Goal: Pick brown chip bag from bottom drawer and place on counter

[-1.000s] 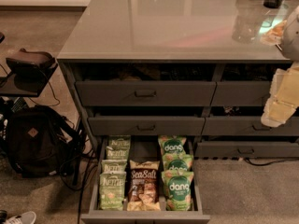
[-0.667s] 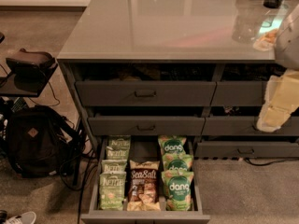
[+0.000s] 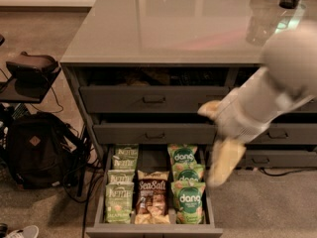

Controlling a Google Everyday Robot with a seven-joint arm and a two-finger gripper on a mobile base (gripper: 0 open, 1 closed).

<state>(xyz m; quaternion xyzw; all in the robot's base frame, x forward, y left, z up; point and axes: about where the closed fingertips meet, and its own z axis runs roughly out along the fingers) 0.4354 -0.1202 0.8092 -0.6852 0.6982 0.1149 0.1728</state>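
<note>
Brown chip bag: unmoved, middle row of bottom drawer. Pincer: swung leftward since earlier, now over drawer's right edge; fully open.

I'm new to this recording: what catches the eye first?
The open dark grey bottom drawer, lowest on the left, is packed with snack bags: the crinkly brown chip bag lies between pale green Kettle bags and green dang bags. The pale arm's gripper hangs right of the drawer, about level with the glossy grey counter.
</note>
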